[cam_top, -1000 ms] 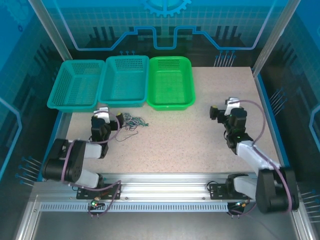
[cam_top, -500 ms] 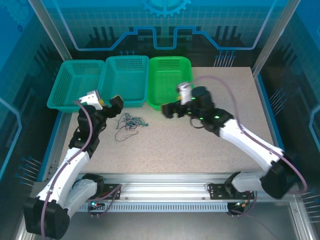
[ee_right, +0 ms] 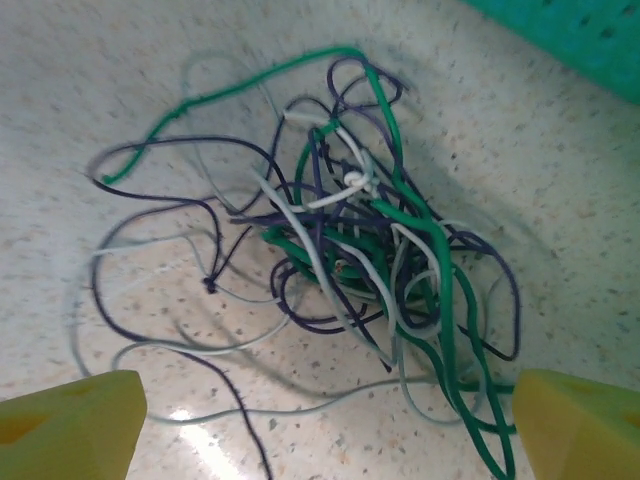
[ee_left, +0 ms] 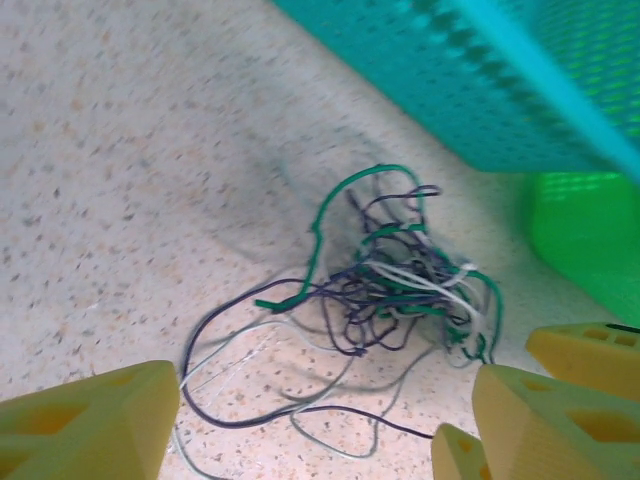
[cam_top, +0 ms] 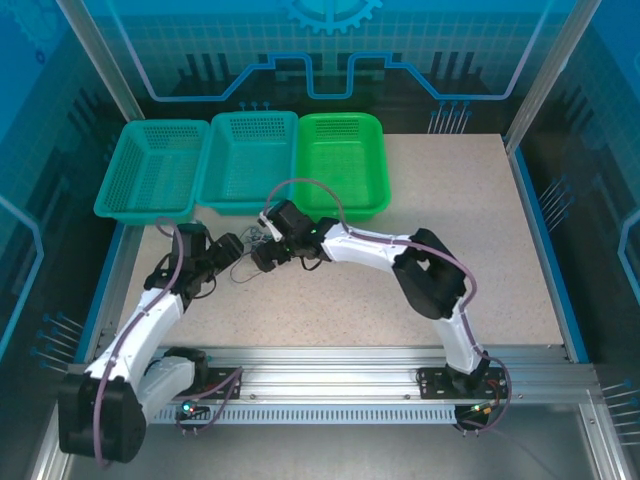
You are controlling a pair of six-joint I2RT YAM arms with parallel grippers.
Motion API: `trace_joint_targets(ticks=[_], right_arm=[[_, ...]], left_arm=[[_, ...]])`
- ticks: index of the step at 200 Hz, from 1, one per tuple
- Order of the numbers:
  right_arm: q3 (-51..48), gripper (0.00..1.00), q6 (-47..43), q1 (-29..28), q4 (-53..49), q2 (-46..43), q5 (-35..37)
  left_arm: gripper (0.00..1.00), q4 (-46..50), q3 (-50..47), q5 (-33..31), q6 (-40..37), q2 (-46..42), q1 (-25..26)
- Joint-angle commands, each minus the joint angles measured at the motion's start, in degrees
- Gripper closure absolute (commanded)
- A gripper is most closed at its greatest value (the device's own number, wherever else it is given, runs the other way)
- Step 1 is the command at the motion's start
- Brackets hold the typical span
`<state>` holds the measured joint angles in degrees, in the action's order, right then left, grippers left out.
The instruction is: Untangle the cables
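At the far left of the speckled table (cam_top: 450, 220) stand two teal mesh baskets side by side, the outer one (cam_top: 150, 172) and the middle one (cam_top: 248, 160), their rims touching. In front of the gap between them, the left gripper (ee_left: 315, 428) is low over the tabletop, its yellow fingers (ee_left: 90, 420) spread wide apart and closed on nothing; a few loose loops of dark and pale wire trail on the table between them. Just beyond its fingertips lie the cables (ee_right: 350, 265), a small knotted heap of thin green, dark purple-grey and whitish strands resting flat on the table close to the front wall of the middle teal basket. The densest knot sits in the middle of the heap, with one green strand arching out over the top and slack loops spreading to the left. The right gripper (ee_right: 325, 425) faces the same heap from the other side, jaws likewise wide open, with the tangle just ahead of its tips and nothing grasped. Farther right sits the bright green basket (cam_top: 340, 165), next to the teal pair.
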<state>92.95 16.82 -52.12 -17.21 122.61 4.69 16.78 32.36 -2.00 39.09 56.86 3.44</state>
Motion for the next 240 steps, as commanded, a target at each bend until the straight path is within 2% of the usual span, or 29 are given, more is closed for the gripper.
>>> trace_joint_targets(ticks=[1,29,41,58,76,96,113,124,138,149,174,198,240], right_arm=[[5.53,0.13,-1.26,-0.51,-3.76,4.07,0.48],[6.08,0.48,-1.74,-0.70,-3.94,5.71,-0.71],[5.53,0.58,-2.04,-0.69,-4.08,5.38,-1.08],[4.79,0.65,-2.39,-0.75,-4.15,4.75,-1.47],[4.92,0.67,-2.49,-0.79,-4.67,4.66,-2.14],[4.88,0.77,-2.33,-0.79,-4.76,4.40,-2.53],[4.81,0.78,-2.48,-0.79,-4.96,3.94,-2.67],[4.53,0.81,-2.89,-0.80,-4.82,3.63,-2.73],[4.05,0.82,-3.41,-0.79,-4.79,3.19,-2.68],[3.78,0.82,-3.72,-0.79,-5.06,2.86,-2.81],[3.73,0.82,-3.82,-0.61,-5.29,2.38,-3.54],[4.24,0.82,-3.47,-0.55,-5.34,2.29,-4.15],[4.89,0.84,-3.20,-0.54,-5.77,2.60,-6.19]], left_arm=[[0.30,-5.43,-0.89,3.70,1.99,3.71,-1.92],[0.49,-11.40,-1.39,7.60,1.83,9.60,-4.57],[0.56,-13.60,-1.27,8.98,0.99,11.81,-4.93],[0.60,-15.07,-0.66,11.30,0.16,15.12,-4.94],[0.63,-16.82,-0.78,13.23,-0.32,17.60,-4.94],[0.70,-17.83,-0.98,12.09,-0.72,19.15,-4.94],[0.76,-17.17,-0.29,9.93,-0.75,20.09,-4.94],[0.74,-17.06,0.05,8.27,-0.77,20.30,-4.94],[0.57,-17.46,0.27,6.83,-0.86,20.17,-4.91],[0.52,-19.05,-0.21,7.36,-0.84,19.96,-4.94],[0.49,-20.24,-1.02,8.69,0.19,20.62,-4.96],[0.47,-19.55,-1.46,5.94,2.17,22.67,-4.98],[0.44,-27.22,-1.64,5.81,2.99,28.36,-4.87]])
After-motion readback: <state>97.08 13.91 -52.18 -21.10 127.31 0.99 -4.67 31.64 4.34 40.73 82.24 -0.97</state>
